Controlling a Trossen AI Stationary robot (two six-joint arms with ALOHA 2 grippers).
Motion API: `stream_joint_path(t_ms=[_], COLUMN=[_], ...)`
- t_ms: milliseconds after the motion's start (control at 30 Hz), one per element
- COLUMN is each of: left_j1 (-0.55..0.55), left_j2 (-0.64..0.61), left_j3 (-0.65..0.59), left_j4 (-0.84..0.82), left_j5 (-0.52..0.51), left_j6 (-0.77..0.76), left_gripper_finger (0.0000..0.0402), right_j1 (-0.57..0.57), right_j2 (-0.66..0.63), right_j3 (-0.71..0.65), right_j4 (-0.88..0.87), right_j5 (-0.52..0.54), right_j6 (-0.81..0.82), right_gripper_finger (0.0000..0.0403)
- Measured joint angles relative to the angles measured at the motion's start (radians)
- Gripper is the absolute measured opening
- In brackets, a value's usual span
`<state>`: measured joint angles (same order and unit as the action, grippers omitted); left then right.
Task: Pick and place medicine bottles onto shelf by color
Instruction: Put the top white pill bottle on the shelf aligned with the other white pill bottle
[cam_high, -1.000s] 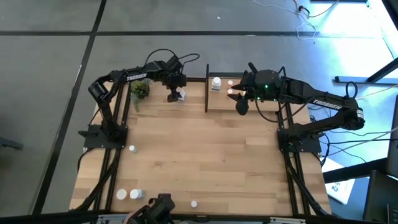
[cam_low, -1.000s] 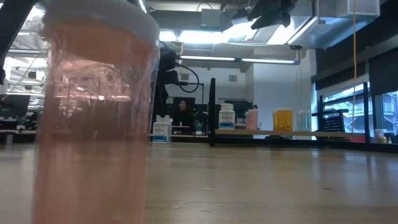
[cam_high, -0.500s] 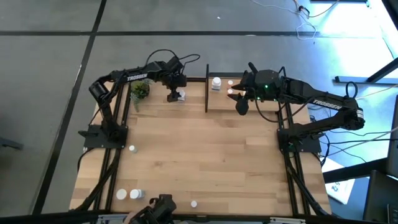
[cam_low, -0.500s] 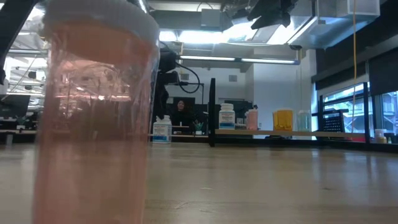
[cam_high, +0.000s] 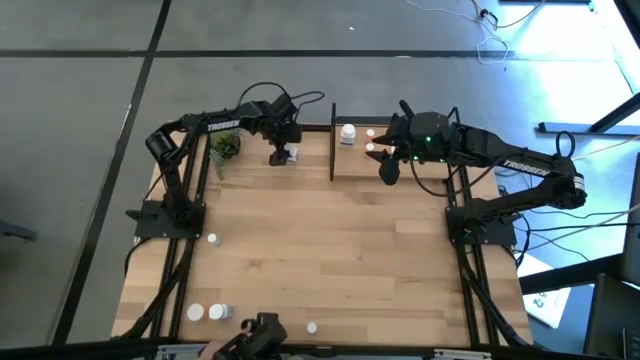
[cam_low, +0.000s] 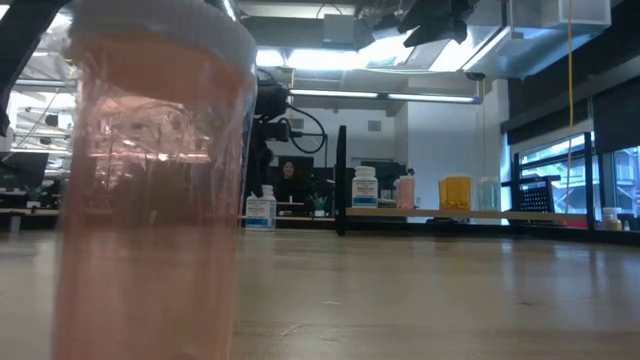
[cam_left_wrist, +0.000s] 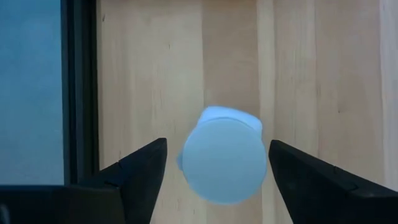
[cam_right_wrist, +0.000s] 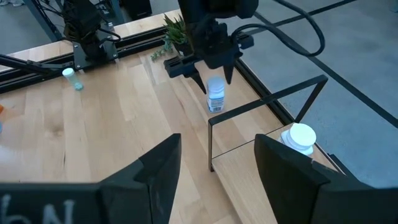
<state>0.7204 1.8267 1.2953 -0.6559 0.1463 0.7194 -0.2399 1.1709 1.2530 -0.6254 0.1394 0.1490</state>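
Desk (cam_high: 330, 250): light wood, framed by black rails.

Shelf (cam_high: 400, 165): light board behind a thin black post frame, at the far edge, right of centre. On it, a white-capped bottle (cam_high: 348, 133) at its left end; in the low view a pinkish bottle (cam_low: 405, 191), an orange one (cam_low: 455, 193) and a pale one (cam_low: 486, 193) stand further right along it.

Left tool (cam_high: 281, 155): at the far edge, just left of the shelf, pointing down over a white bottle (cam_left_wrist: 222, 158) that stands upright on the desk. Fingers (cam_left_wrist: 134, 171) apart, one on either side of the cap, not touching it.

Right tool (cam_high: 388, 168): held above the shelf, fingers (cam_right_wrist: 163, 165) apart, nothing between them.

Potted plant (cam_high: 224, 146): far left, beside the left arm.

Loose bottles: one white (cam_high: 212, 239) at the left edge, two (cam_high: 207, 313) at the near left corner, one (cam_high: 312, 328) near centre. A pinkish bottle (cam_low: 150, 180) stands against the low camera.

A person (cam_low: 291, 178) shows in the room beyond.
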Motion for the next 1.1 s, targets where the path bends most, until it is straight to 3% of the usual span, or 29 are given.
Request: stream_joint_path(t_ms=[433,633,1100], left_j1=[-0.008,-0.008,-0.031], left_j2=[0.000,-0.001,-0.061], left_j3=[0.000,0.001,-0.001], left_j4=[-0.011,-0.040,-0.131], left_j5=[0.002,0.002,0.019], left_j6=[-0.004,-0.020,-0.218], left_gripper_finger=[0.0190,0.0186,0.0186], right_j1=[0.000,0.000,0.000], right_j2=[0.000,0.000,0.000], right_j3=[0.000,0.000,0.000], right_j4=[0.000,0.000,-0.001], right_j5=[0.000,0.000,0.000], right_j6=[0.000,-0.002,-0.001], right_gripper_finger=[0.0205,0.0205,0.0205])
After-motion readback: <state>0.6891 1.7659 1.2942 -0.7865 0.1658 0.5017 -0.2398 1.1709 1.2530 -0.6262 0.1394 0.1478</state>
